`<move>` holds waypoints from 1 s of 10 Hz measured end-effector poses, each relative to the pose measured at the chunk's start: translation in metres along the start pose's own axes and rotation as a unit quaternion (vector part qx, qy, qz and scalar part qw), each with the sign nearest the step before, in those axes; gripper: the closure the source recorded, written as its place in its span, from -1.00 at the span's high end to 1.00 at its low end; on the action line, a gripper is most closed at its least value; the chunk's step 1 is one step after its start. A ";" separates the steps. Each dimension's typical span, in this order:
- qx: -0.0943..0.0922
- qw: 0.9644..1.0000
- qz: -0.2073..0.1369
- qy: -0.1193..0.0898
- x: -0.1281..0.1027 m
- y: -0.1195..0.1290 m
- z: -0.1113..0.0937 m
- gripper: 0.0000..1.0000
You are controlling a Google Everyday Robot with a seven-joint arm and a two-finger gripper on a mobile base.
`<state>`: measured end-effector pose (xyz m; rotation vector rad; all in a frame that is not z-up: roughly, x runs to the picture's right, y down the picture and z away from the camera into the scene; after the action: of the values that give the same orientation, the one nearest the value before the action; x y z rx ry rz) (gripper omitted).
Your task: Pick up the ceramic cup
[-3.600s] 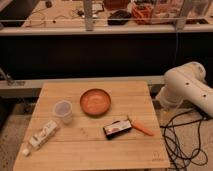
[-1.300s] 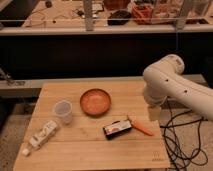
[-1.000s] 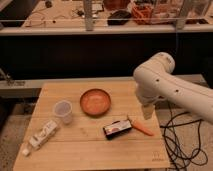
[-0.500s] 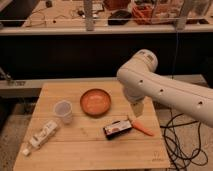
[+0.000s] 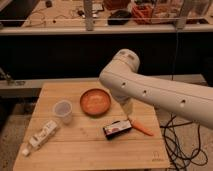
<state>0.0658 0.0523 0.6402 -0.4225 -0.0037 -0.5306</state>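
Observation:
The ceramic cup (image 5: 63,110) is small, whitish and tapered. It stands upright on the left part of the wooden table (image 5: 90,156), just left of the orange bowl (image 5: 95,101). My white arm (image 5: 150,87) reaches in from the right over the table's right half. My gripper (image 5: 128,107) hangs below the arm's bend, just right of the bowl. It is mostly hidden by the arm and well to the right of the cup.
A black snack packet (image 5: 117,129) and an orange carrot-like item (image 5: 141,127) lie in front of the gripper. A white bottle (image 5: 41,136) lies on its side at the front left. Black cables (image 5: 180,145) lie on the floor at the right. A cluttered bench (image 5: 100,20) stands behind.
My arm has swung from the table's right edge leftward over the table, toward the bowl. The cup, bowl, packet and bottle have not moved.

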 end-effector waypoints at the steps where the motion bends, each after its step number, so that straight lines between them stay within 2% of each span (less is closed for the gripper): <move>1: 0.003 1.000 -0.009 0.002 -0.005 -0.004 -0.001 0.60; 3: 0.009 0.999 -0.032 0.007 -0.023 -0.019 -0.004 0.60; 10: 0.036 0.996 -0.086 0.012 -0.055 -0.048 -0.005 0.60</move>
<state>-0.0058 0.0396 0.6483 -0.3475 -0.0357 -0.7027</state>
